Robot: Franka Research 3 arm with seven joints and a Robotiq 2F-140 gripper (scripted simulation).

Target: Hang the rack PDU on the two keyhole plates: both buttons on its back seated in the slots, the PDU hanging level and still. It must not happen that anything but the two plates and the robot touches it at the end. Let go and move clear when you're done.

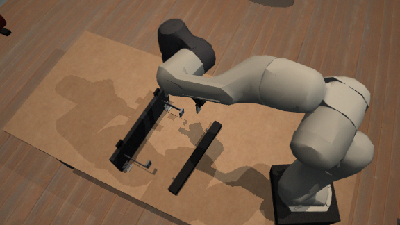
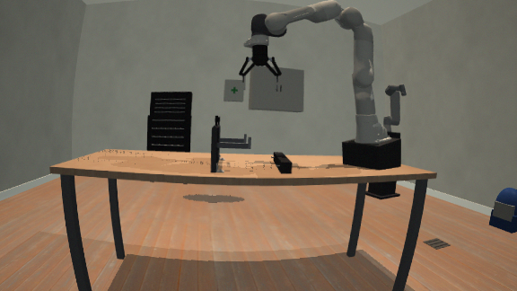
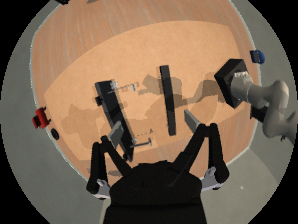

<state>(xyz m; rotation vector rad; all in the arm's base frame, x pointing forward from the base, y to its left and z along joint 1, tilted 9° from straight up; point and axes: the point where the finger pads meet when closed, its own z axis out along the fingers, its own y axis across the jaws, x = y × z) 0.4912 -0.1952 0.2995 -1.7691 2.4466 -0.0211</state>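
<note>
The rack PDU [image 1: 196, 157] [image 2: 282, 162] [image 3: 168, 99] is a long black bar lying flat on the brown table [image 1: 69, 69] [image 2: 135, 168] [image 3: 147, 43]. To its left stands a black upright stand [image 1: 139, 128] [image 2: 215, 148] [image 3: 109, 106] with two thin arms reaching toward the PDU. Each arm ends in a small keyhole plate, one at the far end [image 1: 180, 111] and one at the near end [image 1: 148, 163]. In the exterior view the plates [image 2: 246, 141] overlap. My gripper [image 2: 260, 75] [image 3: 152, 121] is open and empty. It hangs high above the table, over the gap between the stand and the PDU, pointing down.
The robot base [image 1: 302, 208] [image 2: 372, 153] sits on the table's right end. A black slatted cabinet [image 2: 170, 121] and a white wall panel [image 2: 276, 90] stand behind the table. A blue object [image 2: 504, 216] lies on the floor at the right.
</note>
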